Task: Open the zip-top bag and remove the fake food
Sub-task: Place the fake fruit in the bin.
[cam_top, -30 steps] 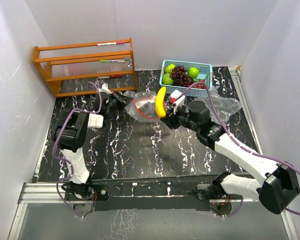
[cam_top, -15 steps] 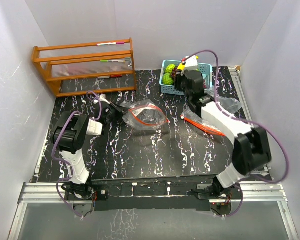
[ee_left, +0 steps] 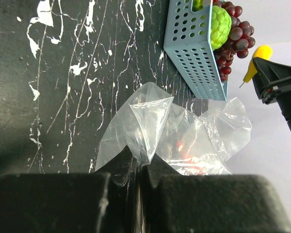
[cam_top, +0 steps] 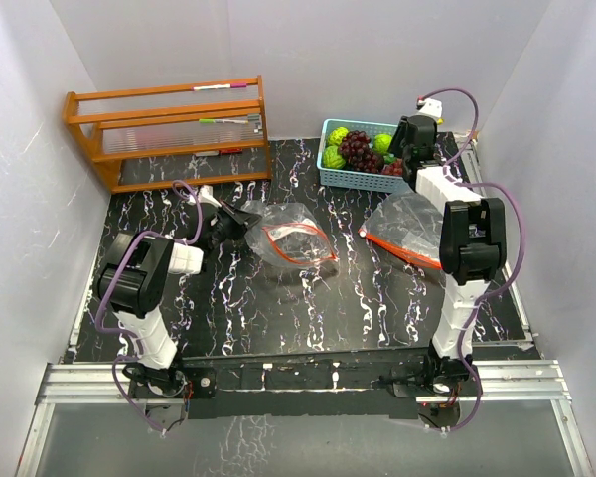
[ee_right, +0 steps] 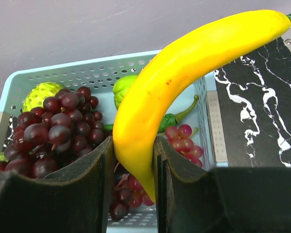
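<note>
Since half a second ago, my right arm has stretched further right along the back of the table (cam_top: 278, 298), carrying its load from over the middle of the basket (cam_top: 338, 179) to its right end; my left arm has hardly shifted.

Nearest me, the left gripper (ee_left: 139, 165) has its jaws pressed together on a fold at the left edge of the zip-top bag (ee_left: 150, 121). I judge that pinch is there to anchor the film so the bag keeps its place and its red-lined mouth faces right. I can make out no food inside it. A second bag (cam_top: 412, 224) lies flat on the right, well apart from the first.

Farther back, the right gripper (ee_right: 134, 155) pinches the banana (ee_right: 184, 68) near its lower end, the fruit standing up and curving away over the basket's rim. It is held high, I think, to clear the wall before I let go. Below it sit the grapes (ee_right: 53, 131), the lime-green balls (ee_right: 41, 92) and the long green vegetable (ee_right: 174, 116), so all the food I can see is in or just above the basket
</note>
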Controlling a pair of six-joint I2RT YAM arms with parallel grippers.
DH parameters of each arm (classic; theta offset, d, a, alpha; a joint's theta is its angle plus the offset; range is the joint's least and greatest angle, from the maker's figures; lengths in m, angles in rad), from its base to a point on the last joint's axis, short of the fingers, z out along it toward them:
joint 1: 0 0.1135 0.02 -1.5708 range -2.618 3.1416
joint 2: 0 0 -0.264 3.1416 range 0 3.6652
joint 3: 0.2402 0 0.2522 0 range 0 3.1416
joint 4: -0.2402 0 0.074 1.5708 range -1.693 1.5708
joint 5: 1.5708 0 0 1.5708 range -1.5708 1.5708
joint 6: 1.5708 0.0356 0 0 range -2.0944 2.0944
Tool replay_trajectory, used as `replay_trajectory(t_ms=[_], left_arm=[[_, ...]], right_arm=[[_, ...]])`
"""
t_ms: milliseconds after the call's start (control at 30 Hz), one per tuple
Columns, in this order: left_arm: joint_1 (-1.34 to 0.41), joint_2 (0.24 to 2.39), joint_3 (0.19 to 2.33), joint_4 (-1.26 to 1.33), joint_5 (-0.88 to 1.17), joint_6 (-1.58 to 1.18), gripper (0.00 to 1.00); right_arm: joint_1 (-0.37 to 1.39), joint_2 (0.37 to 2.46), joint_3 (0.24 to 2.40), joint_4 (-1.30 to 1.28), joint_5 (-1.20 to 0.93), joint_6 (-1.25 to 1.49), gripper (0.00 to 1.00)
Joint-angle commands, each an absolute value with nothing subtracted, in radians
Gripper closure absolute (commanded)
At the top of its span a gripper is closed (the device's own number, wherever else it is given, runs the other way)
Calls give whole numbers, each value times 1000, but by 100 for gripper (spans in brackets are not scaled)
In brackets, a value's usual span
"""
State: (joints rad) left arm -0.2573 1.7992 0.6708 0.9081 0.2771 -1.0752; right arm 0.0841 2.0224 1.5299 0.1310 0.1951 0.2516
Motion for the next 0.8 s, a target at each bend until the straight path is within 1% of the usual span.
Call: replay_trajectory(t_ms=[0, 167, 433, 500, 667, 767], left_arm=[[-274, 1787, 669, 930, 291, -1066, 100], [-273, 1777, 677, 899, 282, -1049, 100], [-274, 1760, 688, 855, 265, -1031, 100], [-274, 1742, 691, 829, 246, -1014, 96], [-273, 1716, 706, 793, 227, -980, 83], [-273, 1710, 715, 788, 227, -974, 77]], right_arm=[[60, 2068, 1630, 179, 61, 319, 92], [54, 2129, 1672, 134, 41, 308, 91], [53, 2136, 1622, 126, -26, 319, 85], [53, 2127, 1611, 126, -47, 315, 79], [54, 2096, 1588, 127, -93, 301, 54], [55, 2049, 1549, 139, -87, 297, 46]])
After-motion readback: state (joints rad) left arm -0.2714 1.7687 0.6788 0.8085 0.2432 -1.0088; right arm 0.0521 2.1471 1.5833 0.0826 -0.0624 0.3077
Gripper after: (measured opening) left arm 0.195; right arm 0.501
